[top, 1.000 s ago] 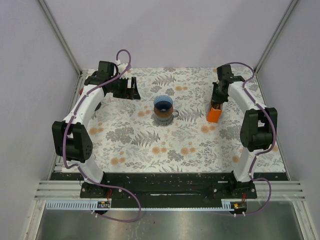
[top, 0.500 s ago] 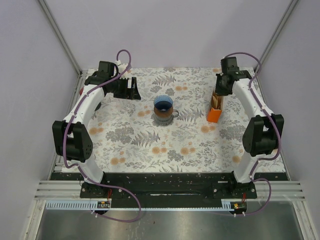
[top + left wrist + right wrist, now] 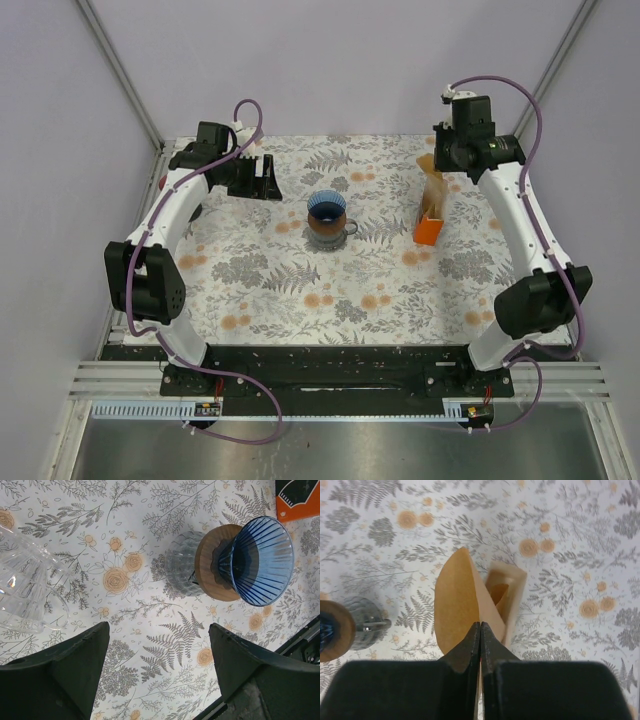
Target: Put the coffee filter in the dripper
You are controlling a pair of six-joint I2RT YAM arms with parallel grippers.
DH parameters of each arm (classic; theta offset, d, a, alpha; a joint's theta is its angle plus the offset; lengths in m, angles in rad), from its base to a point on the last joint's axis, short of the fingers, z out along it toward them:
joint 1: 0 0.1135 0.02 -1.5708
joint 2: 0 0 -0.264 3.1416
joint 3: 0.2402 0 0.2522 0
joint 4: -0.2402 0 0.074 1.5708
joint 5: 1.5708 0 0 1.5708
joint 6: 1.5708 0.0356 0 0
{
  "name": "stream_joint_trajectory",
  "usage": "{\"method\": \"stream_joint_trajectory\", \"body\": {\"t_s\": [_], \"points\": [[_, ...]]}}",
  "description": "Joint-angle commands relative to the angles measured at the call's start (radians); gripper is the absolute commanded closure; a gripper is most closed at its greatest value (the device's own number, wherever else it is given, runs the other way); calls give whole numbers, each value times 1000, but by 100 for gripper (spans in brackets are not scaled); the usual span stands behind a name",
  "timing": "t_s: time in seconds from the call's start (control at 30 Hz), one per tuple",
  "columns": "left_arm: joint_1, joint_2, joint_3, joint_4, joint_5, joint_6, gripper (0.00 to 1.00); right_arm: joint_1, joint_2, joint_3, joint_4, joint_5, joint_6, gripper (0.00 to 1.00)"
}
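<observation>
We see the right claw [image 3: 480, 625] pinched tight on a brown paper coffee filter [image 3: 456, 600], both fingers pressed together with the paper's edge between them. In the overhead view the filter hangs from that claw at the far right of the flower-printed tabletop [image 3: 300, 290], directly above the orange box [image 3: 428, 230]. Its lower tip may be touching the box's open top, though we cannot tell from this angle. The blue ribbed dripper [image 3: 260, 560] stands well apart from the filter, near the middle of the tabletop. It sits in a wooden collar [image 3: 211, 567] on top of a grey glass cup [image 3: 181, 562], and nothing lies inside the cone (we look straight into it from the left wrist). The left claw [image 3: 159, 630] hovers at the far left with its fingers spread wide and nothing between them. It points toward the dripper, and a clear glass jug [image 3: 25, 595] stands off to one side on the cloth. The orange box's corner shows just beyond the dripper in that same view.
</observation>
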Motion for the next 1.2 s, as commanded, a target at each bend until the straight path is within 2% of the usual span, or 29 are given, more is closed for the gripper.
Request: {"method": "stream_joint_trajectory", "body": {"t_s": [0.0,0.13,0.2,0.33,0.5,0.7,1.17], "points": [[6,-13,71,-12,31,27,16,96,-102,52,99,21,-138,100],[7,-28,110,-41,54,65,16,201,-147,22,221,-29,-218,100],[12,-37,125,-54,65,71,16,244,-153,2,289,-148,-212,100],[18,-51,146,-64,85,68,15,285,-122,-38,438,-363,-105,100],[29,-67,147,-63,89,51,15,340,-50,-92,626,-503,43,100],[35,-71,122,-51,82,42,15,364,28,-136,667,-511,74,100],[35,-45,119,-47,97,38,15,364,33,-284,636,-510,92,100]]}}
